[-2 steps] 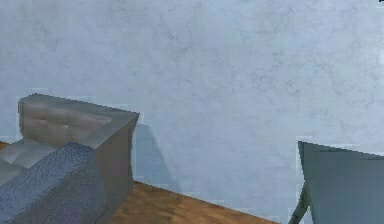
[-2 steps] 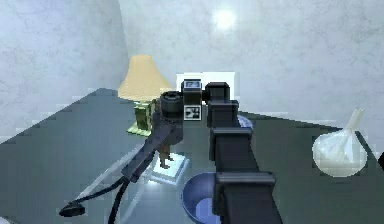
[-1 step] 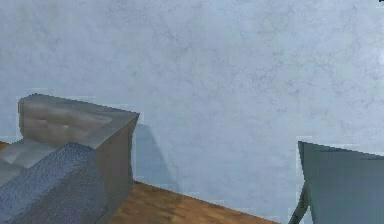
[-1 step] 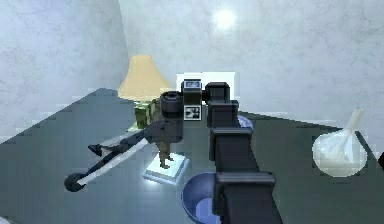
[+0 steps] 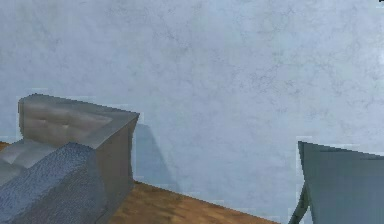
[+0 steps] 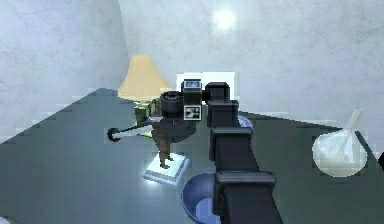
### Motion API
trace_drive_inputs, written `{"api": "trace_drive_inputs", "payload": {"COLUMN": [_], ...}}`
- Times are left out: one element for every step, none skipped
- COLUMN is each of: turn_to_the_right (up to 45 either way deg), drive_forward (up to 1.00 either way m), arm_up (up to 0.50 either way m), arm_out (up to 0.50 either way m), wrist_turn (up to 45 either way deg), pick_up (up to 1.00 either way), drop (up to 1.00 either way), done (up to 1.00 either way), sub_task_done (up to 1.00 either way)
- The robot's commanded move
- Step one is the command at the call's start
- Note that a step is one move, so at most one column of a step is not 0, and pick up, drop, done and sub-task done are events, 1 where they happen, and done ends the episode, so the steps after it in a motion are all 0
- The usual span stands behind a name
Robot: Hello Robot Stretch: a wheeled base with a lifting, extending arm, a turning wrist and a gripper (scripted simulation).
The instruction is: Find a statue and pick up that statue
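Note:
A small brown statue [image 6: 165, 148] stands upright on a pale square base [image 6: 165, 170] on the dark tabletop [image 6: 70, 140] in the arm side view. The arm [image 6: 240, 165] rises from the bottom edge to its two white marker squares [image 6: 190, 100]. Left of them sits the gripper's dark body [image 6: 172, 101], and its thin fingers [image 6: 135, 128] slant down and left. The gripper [image 6: 117, 133] ends just left of the statue's top. I cannot tell whether it touches the statue or holds anything.
On the same table stand a lamp with a yellow shade [image 6: 142, 78], a blue bowl [image 6: 197, 195] beside the arm and a white flask-shaped thing [image 6: 340, 152] at the right. The forward view has a grey-brown sofa [image 5: 65, 150] at the left, a dark chair [image 5: 340, 185] at the right and a pale wall [image 5: 230, 90].

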Motion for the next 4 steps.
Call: {"api": "trace_drive_inputs", "payload": {"turn_to_the_right": [0.0,0.0,0.0,0.0], "drive_forward": [0.0,0.0,0.0,0.0], "arm_up": [0.0,-0.3,0.0,0.1], "arm_out": [0.0,0.0,0.0,0.0], "wrist_turn": [36.0,0.0,0.0,0.0], "pick_up": [0.0,0.0,1.0,0.0], "drop": [0.0,0.0,0.0,0.0], "done": [0.0,0.0,0.0,0.0], "sub_task_done": [0.0,0.0,0.0,0.0]}}
